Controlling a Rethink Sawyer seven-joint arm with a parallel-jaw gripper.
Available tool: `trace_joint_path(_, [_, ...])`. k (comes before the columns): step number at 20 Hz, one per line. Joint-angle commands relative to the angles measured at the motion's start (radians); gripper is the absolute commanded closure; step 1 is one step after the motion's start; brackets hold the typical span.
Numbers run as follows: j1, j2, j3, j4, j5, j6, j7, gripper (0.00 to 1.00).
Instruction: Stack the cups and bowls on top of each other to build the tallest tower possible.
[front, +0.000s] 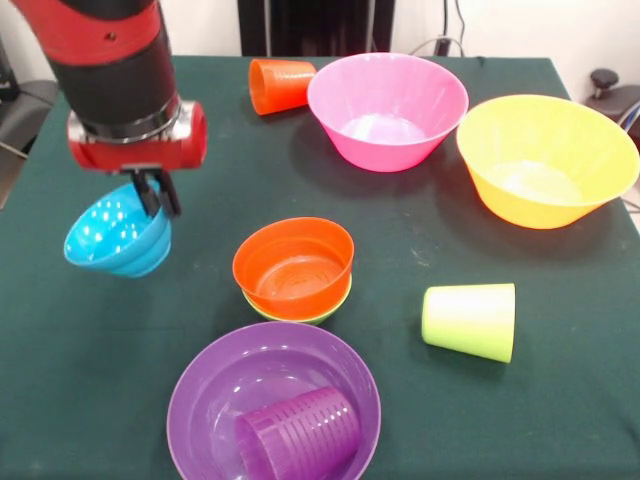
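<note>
My gripper (156, 196) is shut on the rim of the small blue bowl (112, 238) and holds it tilted above the table at the left. To its right, the small orange bowl (293, 262) sits nested in the small green bowl (318, 316). The wide purple bowl (212, 378) stands at the front with the purple cup (298, 436) lying on its side in it. The lime green cup (470, 320) lies on its side at the right. The orange cup (280, 85) lies on its side at the back. The blue cup is out of view.
The large pink bowl (350, 128) stands upright at the back middle and the large yellow bowl (520, 205) at the back right. The dark green tabletop (80, 350) ends at the left and right edges of the picture.
</note>
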Motion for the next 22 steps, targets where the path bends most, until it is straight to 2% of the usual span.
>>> trace_joint_path(1, [0.075, -0.060, -0.111, 0.034, 0.038, 0.166, 0.230, 1.00])
trace_joint_path(6, [0.135, -0.041, -0.163, -0.034, 0.088, 0.263, 0.345, 1.00])
trace_joint_path(13, [0.198, -0.009, -0.185, -0.119, 0.123, 0.304, 0.410, 1.00])
trace_joint_path(17, [0.244, 0.013, -0.215, -0.195, 0.101, 0.325, 0.473, 1.00])
trace_joint_path(22, [0.324, 0.069, -0.306, -0.346, 0.002, 0.327, 0.569, 1.00])
